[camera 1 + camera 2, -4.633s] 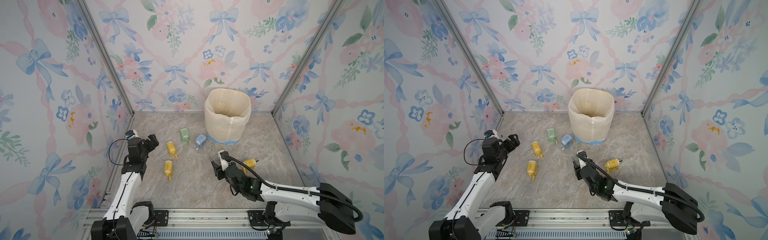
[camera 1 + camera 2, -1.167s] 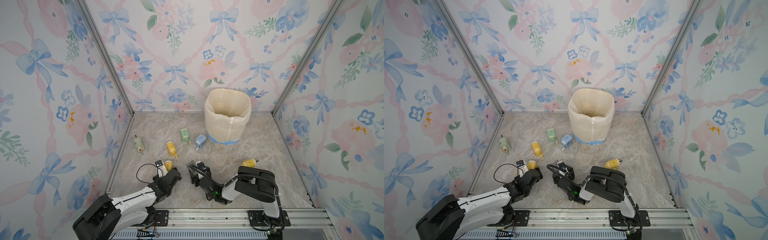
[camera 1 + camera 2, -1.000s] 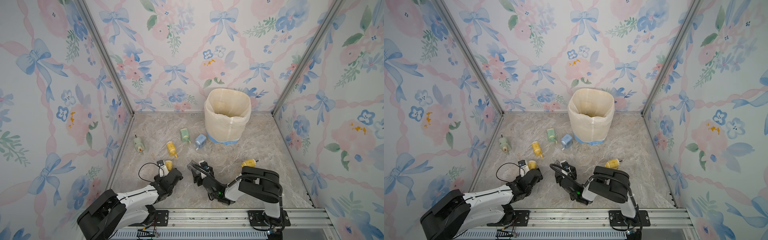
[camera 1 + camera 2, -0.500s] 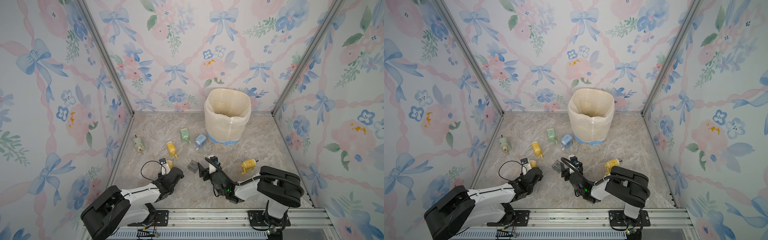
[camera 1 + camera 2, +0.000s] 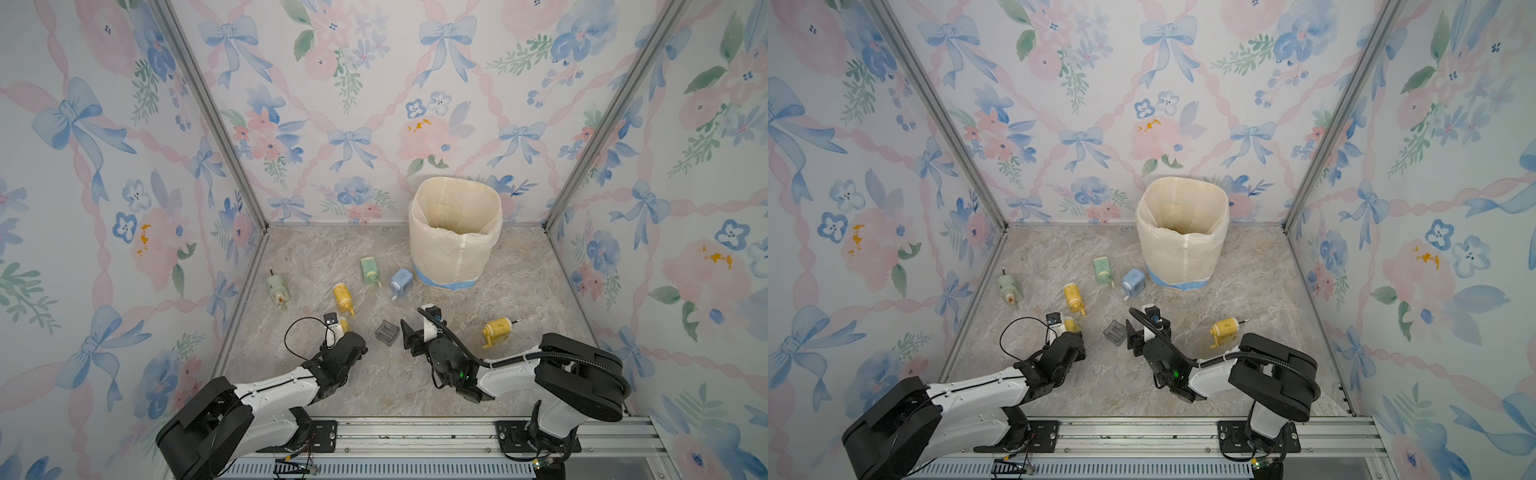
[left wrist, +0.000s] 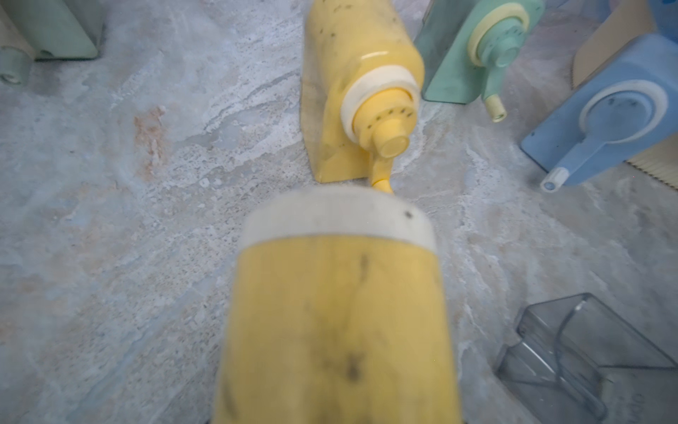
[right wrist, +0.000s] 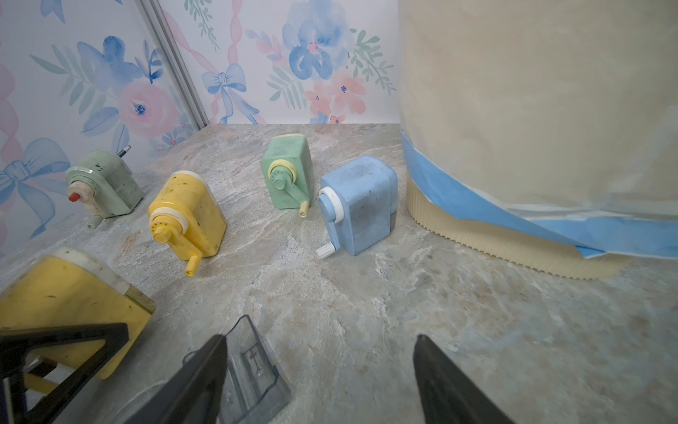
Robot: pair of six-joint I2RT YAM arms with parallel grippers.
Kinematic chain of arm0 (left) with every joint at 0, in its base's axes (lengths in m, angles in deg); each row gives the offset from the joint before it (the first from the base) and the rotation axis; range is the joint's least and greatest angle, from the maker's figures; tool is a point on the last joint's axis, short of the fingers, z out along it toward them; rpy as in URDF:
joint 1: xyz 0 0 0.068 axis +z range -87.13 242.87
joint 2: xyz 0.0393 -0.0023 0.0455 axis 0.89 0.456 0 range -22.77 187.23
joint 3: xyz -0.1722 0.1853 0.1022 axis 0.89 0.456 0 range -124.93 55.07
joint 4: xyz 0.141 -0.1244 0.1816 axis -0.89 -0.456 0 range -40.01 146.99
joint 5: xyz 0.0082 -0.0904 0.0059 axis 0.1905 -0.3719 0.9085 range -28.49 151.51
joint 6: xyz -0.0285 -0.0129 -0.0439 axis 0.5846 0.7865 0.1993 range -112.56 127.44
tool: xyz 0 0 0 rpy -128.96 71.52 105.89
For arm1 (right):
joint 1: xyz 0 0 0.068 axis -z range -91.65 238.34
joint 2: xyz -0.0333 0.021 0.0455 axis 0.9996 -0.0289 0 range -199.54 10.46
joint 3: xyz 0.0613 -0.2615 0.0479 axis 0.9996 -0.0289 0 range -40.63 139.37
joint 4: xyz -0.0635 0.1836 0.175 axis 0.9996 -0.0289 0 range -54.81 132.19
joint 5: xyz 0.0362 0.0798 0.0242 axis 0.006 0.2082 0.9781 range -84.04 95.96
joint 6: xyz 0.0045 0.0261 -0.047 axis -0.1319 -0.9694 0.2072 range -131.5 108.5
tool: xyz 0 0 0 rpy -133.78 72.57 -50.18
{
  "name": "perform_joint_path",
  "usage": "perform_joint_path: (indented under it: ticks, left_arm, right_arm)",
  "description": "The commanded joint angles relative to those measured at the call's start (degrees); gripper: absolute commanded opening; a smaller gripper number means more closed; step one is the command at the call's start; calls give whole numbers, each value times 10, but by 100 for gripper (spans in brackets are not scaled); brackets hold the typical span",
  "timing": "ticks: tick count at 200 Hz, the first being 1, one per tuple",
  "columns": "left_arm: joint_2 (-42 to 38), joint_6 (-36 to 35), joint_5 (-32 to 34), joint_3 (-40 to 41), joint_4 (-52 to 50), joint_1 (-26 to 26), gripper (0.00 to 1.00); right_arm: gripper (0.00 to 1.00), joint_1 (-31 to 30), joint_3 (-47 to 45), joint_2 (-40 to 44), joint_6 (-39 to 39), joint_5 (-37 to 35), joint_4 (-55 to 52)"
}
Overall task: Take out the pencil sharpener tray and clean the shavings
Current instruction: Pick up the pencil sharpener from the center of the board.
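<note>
1. The bin (image 5: 455,253) stands at the back of the tabletop (image 5: 519,291), near the rear wall.
2. The first sharpener (image 5: 401,280) lies just left of the bin's base.
3. The second sharpener (image 5: 370,270) lies further left of the bin, beside the first.
4. The third sharpener (image 5: 343,296) lies left of the bin and nearer the front.
5. The fourth sharpener (image 5: 276,291) lies farthest left of the bin, by the side wall.
6. The tray (image 5: 387,332) lies in front of the bin, slightly left.
7. The fifth sharpener (image 6: 330,312) sits front-left of the bin, in the left end effector (image 5: 344,334).
8. The right end effector (image 7: 320,339) sits in front of the bin, just right of the tray.
9. The sixth sharpener (image 5: 496,328) lies front-right of the bin, well apart.
</note>
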Motion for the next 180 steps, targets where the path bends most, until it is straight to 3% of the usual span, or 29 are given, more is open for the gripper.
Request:
perform_joint_path:
  ticks: [1, 15, 68, 93, 126, 180]
  left_arm:
    - [-30, -52, -38, -19, -1, -3, 19]
    - [-42, -65, -64, -27, -10, -3, 11]
    - [-33, -94, -186, -89, -33, -3, 7]
    - [-1, -98, -245, -128, -33, -3, 3]
    - [42, -140, -362, -198, -50, -3, 0]
    - [78, -199, -589, -302, -96, -3, 0]
  right_arm:
    - [80, 26, 2, 34, -8, 52, -53]
    - [80, 50, 5, 57, -9, 104, -87]
    - [80, 182, 19, 156, -24, 394, -203]
    - [80, 193, 54, 188, 3, 484, -290]
    - [80, 200, 95, 226, 32, 578, -397]
    - [77, 260, 169, 314, 40, 772, -607]
